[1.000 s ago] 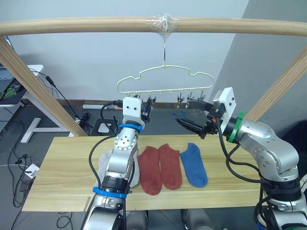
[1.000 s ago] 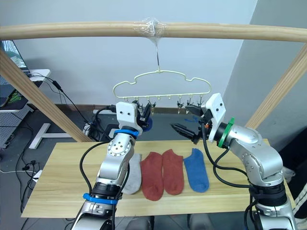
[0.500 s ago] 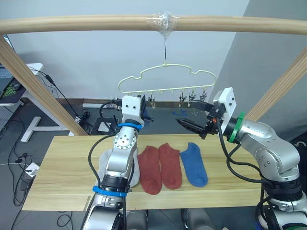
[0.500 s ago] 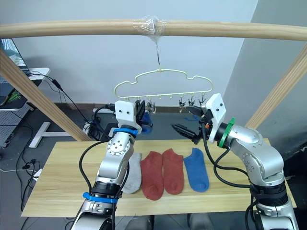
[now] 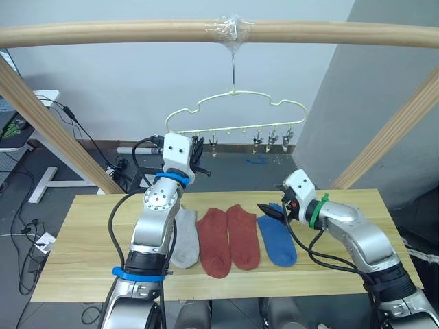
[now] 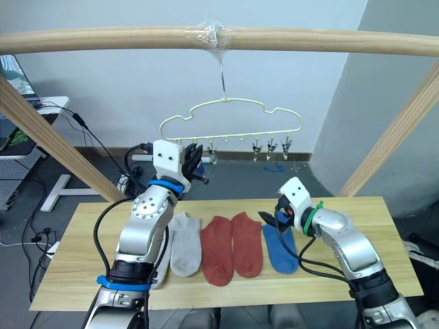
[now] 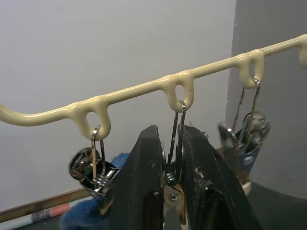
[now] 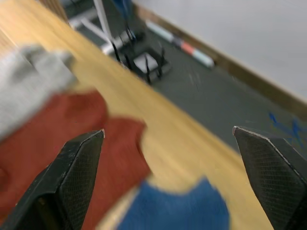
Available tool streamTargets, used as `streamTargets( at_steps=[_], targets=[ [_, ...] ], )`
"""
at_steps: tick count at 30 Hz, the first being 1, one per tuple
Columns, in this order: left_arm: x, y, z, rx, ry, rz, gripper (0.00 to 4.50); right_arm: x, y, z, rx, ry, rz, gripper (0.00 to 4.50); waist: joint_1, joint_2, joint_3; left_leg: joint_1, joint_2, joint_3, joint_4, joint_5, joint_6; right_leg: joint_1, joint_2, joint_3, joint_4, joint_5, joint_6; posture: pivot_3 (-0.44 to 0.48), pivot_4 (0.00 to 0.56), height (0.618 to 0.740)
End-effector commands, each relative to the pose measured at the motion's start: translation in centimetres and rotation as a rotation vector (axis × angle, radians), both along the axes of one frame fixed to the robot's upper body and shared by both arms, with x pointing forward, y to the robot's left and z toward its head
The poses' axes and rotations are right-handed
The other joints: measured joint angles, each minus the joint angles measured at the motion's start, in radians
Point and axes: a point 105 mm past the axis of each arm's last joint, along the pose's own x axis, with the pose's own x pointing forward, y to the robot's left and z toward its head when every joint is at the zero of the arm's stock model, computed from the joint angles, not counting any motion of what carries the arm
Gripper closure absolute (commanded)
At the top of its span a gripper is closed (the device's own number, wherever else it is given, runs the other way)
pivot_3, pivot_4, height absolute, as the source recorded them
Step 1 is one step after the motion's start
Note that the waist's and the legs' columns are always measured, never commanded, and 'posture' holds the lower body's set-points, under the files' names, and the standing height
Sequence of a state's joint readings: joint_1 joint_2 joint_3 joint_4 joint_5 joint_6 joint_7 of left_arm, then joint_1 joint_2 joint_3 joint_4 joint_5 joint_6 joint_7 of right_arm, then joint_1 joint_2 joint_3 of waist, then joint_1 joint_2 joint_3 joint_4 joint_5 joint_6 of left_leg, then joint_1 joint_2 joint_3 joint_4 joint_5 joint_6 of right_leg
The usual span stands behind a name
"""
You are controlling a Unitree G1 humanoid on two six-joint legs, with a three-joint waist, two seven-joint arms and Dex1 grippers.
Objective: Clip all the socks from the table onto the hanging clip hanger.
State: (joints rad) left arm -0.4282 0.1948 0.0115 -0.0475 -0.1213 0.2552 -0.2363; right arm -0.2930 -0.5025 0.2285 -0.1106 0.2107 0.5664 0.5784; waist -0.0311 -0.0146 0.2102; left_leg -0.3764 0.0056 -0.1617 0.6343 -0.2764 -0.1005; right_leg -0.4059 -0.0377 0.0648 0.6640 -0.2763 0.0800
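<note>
A robotics lab or office room: loose cables point(image 5: 27, 226) on grey floor, a white desk point(image 5: 42, 147), bare walls, a wooden pole frame point(image 5: 137, 32).

socks point(image 5: 230, 236) flat on table point(image 5: 89, 253)

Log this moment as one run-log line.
left hand: shut on hanger clip | right hand: open, low over blue sock | grey sock, two red socks on table

Table point(image 5: 82, 240) bears grey point(image 5: 184, 236), red point(image 5: 228, 236), blue socks point(image 5: 278, 236)
</note>
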Motion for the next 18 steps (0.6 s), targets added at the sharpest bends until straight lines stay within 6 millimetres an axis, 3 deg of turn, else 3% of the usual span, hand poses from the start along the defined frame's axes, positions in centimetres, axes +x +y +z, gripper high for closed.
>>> streamTargets(
  at_steps=[1, 7, 15, 18],
  targets=[
    [-0.6, 0.3, 1.1, -0.03, 0.017, -0.066, 4.29, 0.1, -0.2, -2.4, -0.043, 0.047, -0.02, 0.0, -0.001, -0.001, 0.001, 0.0, 0.0, 0.0, 0.0, 0.0, 0.0, 0.0, 0.0, 0.0, 0.0, 0.0, 0.0, 0.025, 0.224, 0.74],
    [-0.4, 2.3, 1.1, -0.008, 0.033, -0.02, 4.29, 0.0, -0.3, -6.8, -0.074, 0.155, -0.087, 0.0, -0.003, 0.0, 0.004, 0.001, 0.001, 0.0, 0.0, 0.0, -0.001, 0.0, 0.001, 0.0, 0.0, 0.0, 0.0, 0.037, 0.22, 0.74],
    [-0.8, 2.4, 0.5, 0.001, 0.039, -0.018, 4.29, -1.2, -1.7, -10.3, -0.215, 0.175, -0.116, 0.0, -0.002, 0.0, 0.003, 0.003, 0.001, 0.001, 0.0, 0.001, -0.001, 0.002, 0.001, 0.001, 0.0, 0.0, 0.0, 0.052, 0.214, 0.74],
    [-1.0, 2.2, 0.7, 0.0, 0.037, -0.028, 4.29, -1.7, -2.5, -10.8, -0.273, 0.146, -0.067, 0.6, -0.001, 0.0, 0.003, 0.005, 0.001, 0.001, 0.0, 0.0, -0.001, 0.004, 0.0, 0.001, 0.0, 0.0, 0.0, 0.056, 0.208, 0.74]
  ],
)
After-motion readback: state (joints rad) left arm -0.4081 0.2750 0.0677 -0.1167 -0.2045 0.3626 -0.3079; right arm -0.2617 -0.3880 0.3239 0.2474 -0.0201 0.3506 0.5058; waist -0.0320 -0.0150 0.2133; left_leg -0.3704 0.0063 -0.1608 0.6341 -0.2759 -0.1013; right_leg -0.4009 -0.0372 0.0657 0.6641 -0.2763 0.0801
